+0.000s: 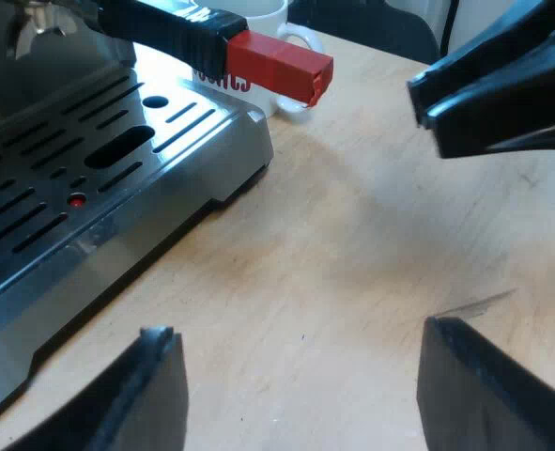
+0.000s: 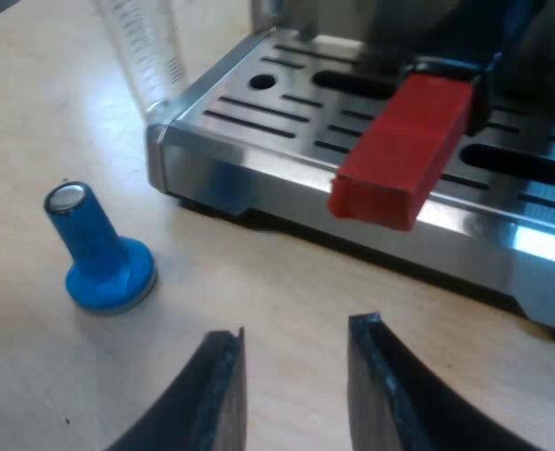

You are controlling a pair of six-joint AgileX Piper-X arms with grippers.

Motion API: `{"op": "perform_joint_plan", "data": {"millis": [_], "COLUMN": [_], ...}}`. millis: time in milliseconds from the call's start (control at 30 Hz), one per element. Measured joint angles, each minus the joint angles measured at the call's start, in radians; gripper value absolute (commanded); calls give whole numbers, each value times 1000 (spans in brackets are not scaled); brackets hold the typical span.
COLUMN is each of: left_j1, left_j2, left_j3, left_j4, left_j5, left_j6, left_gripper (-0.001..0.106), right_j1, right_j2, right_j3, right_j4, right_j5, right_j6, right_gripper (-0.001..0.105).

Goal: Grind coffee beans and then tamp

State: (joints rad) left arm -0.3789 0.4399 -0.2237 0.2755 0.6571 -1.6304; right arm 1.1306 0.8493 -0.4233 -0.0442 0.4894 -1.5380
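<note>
Two black fingers [image 1: 155, 395] of the left tool [image 1: 296, 331] stand wide apart, with bare desk [image 1: 352, 235] between them. They hang low over the wood, close to the coffee machine [image 1: 33, 113]. The machine's shiny metal tray [image 1: 117, 160] has long dark slots and one small red dot [image 1: 77, 199]. A dark handle [image 1: 164, 28] sticks out from the machine's front, over the tray. The handle's red end [image 1: 282, 64] reaches just past the tray's corner. A white mug [image 1: 268, 23] with red letters stands on the desk behind the red end.

The right tool [image 2: 296, 334] is open too, but its fingers [image 2: 211, 395] have a smaller gap between them, and they hold only air. It hangs over the desk right in front of the tray, and the red end points toward it from above the tray's edge. In the left wrist view the right tool is a black shape over the desk, near the red end.

A blue tamper [image 2: 99, 254] stands on the desk with its wide end down and its silver tip up. It is near the tray's corner but not touching it. A clear measuring glass [image 2: 146, 47] stands on the desk just beside that same corner.
</note>
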Motion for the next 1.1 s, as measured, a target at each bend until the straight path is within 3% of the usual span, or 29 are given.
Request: {"op": "perform_joint_plan", "data": {"millis": [533,833,1100], "left_j1": [0,0,0], "left_j2": [0,0,0], "left_j3": [0,0,0], "left_j4": [0,0,0], "left_j5": [0,0,0], "left_j6": [0,0,0], "left_gripper": [56,56,56], "right_j1": [0,0,0], "right_j2": [178,211,216], "right_j3": [0,0,0], "right_j4": [-217,-228,-251], "right_j5": [110,199,210], "right_j6": [46,61,64], "right_gripper": [29,29,29]}}
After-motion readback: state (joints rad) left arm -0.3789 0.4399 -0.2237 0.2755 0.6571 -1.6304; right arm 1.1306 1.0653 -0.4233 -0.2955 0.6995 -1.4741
